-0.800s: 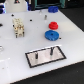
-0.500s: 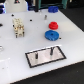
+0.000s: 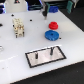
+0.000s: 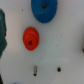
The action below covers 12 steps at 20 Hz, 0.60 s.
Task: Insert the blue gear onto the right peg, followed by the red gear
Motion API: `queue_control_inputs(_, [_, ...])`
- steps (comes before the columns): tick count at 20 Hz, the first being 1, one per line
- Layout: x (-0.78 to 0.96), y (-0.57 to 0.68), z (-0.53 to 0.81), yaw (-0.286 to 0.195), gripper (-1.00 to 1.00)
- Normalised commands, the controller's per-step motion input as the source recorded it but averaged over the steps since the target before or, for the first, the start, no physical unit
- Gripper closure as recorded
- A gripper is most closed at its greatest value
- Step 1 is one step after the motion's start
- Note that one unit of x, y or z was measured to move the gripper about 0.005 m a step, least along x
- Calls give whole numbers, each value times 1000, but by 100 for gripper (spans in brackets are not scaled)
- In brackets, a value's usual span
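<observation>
No legible text (all blurred)

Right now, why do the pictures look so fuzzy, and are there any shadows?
In the exterior view everything is low-detail and soft: the blue gear and red gear show no clear teeth, and the pegs on the grey plate cast faint shadows. In the wrist view the gears are blurred blobs with smeared edges, on an evenly lit white table without harsh glare.
</observation>
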Motion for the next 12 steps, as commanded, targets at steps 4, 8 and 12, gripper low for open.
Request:
queue_control_inputs(4, [-70, 102, -539, 0, -100])
queue_control_inputs(8, [-173, 15, -508, 0, -100])
queue_control_inputs(12, [-192, 1, -498, 0, -100])
